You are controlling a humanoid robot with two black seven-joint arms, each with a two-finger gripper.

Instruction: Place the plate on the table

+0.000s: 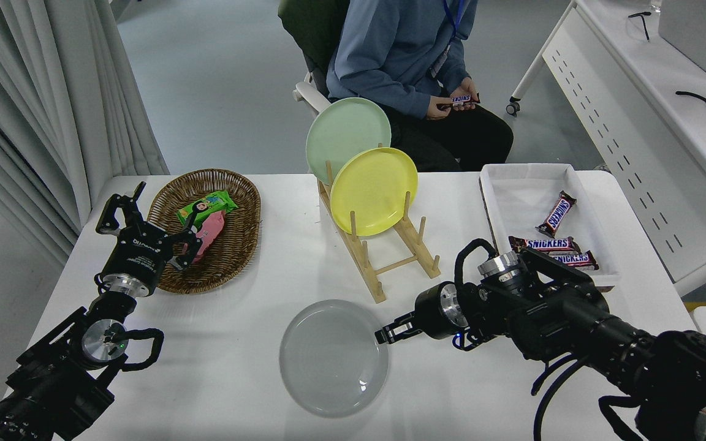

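Note:
The light grey glossy plate (333, 358) lies flat and low over the white table (224, 380), at its front middle. I cannot tell whether it touches the tabletop. My right gripper (383, 335) reaches in from the right and is shut on the plate's right rim. My left arm is parked at the lower left, its gripper (144, 211) open and empty beside the wicker basket.
A wooden rack (383, 257) behind the plate holds a yellow plate (374, 191) and a pale green plate (345, 136). A wicker basket (239, 245) with snack packs stands at the left. A white tray (521, 196) with Snickers bars is at the right. A person (402, 55) sits at the far side.

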